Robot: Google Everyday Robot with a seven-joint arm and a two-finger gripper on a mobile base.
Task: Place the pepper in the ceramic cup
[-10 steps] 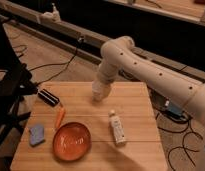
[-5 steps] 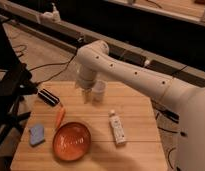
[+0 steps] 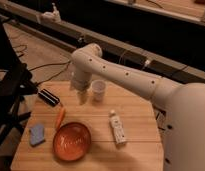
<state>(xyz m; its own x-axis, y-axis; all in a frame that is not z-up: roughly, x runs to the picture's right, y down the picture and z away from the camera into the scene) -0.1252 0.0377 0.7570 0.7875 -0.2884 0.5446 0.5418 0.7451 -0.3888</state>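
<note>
The pepper (image 3: 59, 118) is a slender orange-red tapered piece lying on the wooden table (image 3: 141, 150), just left of the round orange plate's rim. The ceramic cup (image 3: 98, 90) is a small whitish handleless cup standing upright near the table's back edge. My gripper (image 3: 82, 95) hangs from the white arm just left of the cup, pointing down above the table, up and to the right of the pepper. It holds nothing that I can see.
An orange plate (image 3: 71, 141) lies at the front left. A white tube-shaped bottle (image 3: 117, 129) lies right of the plate. A blue sponge (image 3: 36, 134) lies at the left edge. A black box (image 3: 49, 97) lies at the back left. Cables cover the floor behind.
The arm has swung left across the table. The gripper moved from over the cup to its left side, uncovering the cup. The objects on the table have not moved.
</note>
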